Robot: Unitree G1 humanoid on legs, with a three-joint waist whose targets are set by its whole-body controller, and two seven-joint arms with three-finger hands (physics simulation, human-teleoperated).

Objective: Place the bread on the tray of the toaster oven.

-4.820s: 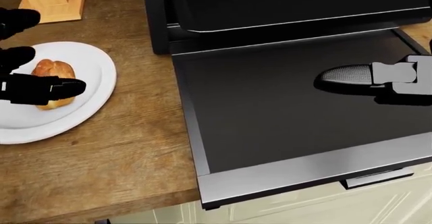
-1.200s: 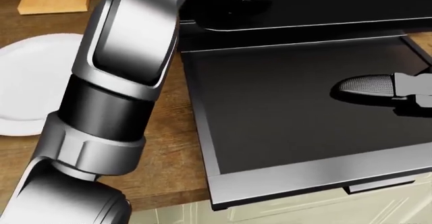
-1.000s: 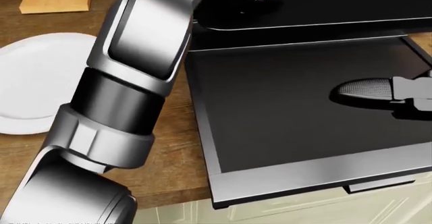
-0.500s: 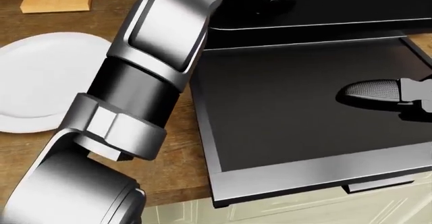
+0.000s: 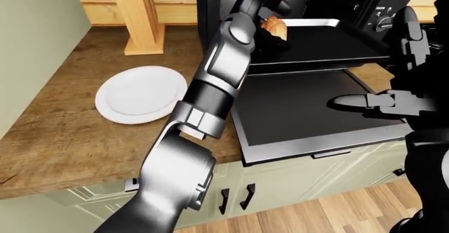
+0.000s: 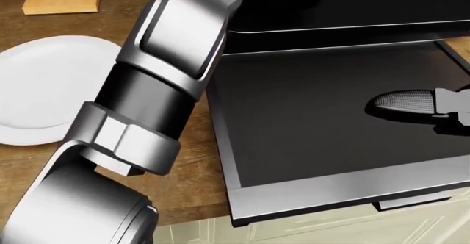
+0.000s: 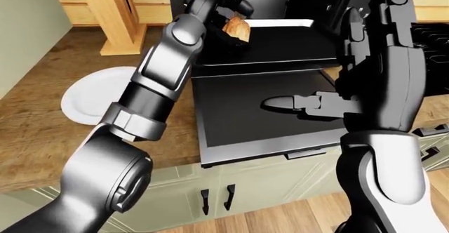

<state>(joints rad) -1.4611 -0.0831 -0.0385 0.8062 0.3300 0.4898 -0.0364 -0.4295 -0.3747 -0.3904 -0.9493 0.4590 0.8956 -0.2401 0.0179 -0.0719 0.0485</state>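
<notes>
Matt wooden counter point(image 5: 63, 133), glossy white plate point(image 5: 140, 93), seemingly metal tray point(image 5: 330, 41)

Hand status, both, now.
Left hand: closed on the bread, held over the toaster oven's tray.
Right hand: open, empty, fingers extended above the oven door.

I see a wooden counter point(image 5: 63, 138) carrying a white plate point(image 5: 140, 93), a pale wooden stand point(image 5: 140, 17) above it, and the black toaster oven point(image 5: 309, 12) at right.
</notes>
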